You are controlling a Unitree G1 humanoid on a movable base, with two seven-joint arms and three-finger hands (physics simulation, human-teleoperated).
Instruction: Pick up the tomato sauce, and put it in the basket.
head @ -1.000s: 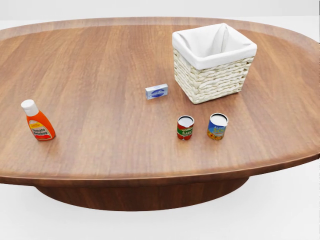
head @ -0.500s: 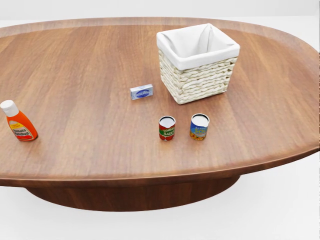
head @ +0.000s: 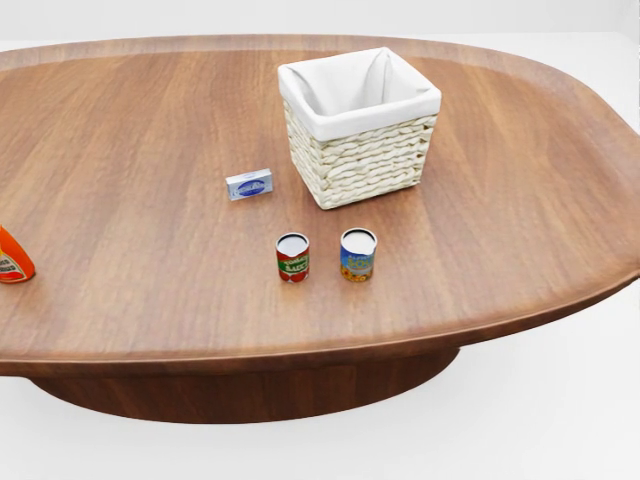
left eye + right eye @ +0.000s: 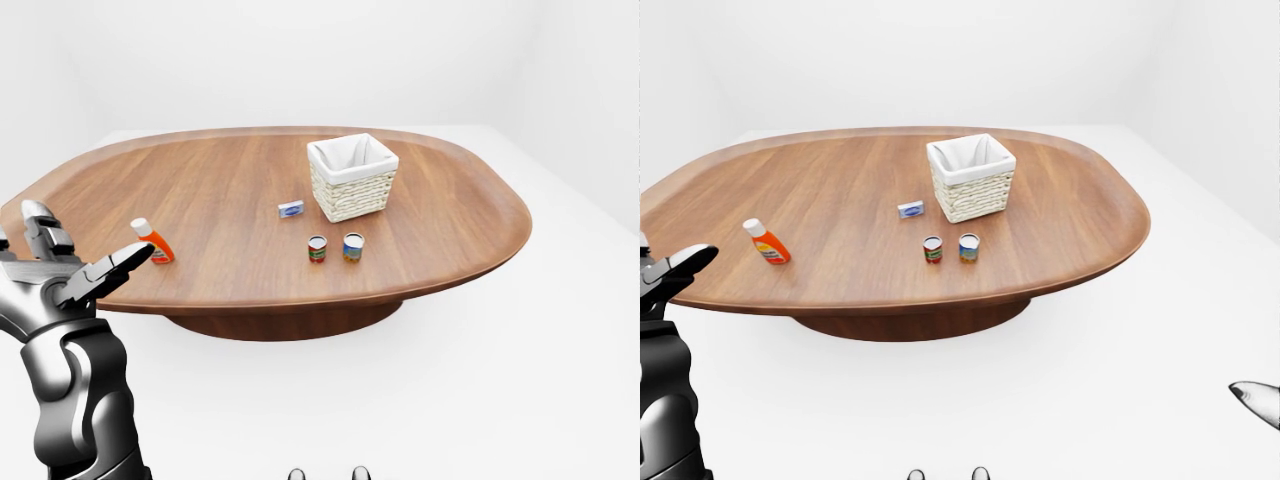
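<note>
The tomato sauce can [image 3: 293, 257] stands upright on the desk [image 3: 140, 130], just beside a blue can [image 3: 357, 254], below the empty basket [image 3: 360, 125] in the head view. No grasp has begun. The red can should be approached from its free left side, so the blue can is not knocked. The left hand [image 4: 75, 270] is raised at the desk's left edge, fingers spread, holding nothing. Of the right hand [image 4: 1258, 400] only a tip is shown; its state cannot be told.

Bright, even, diffuse light; renders are sharp edge to edge, with no blur or glare. The table [image 4: 420, 190] casts a soft shadow beneath itself.
</note>
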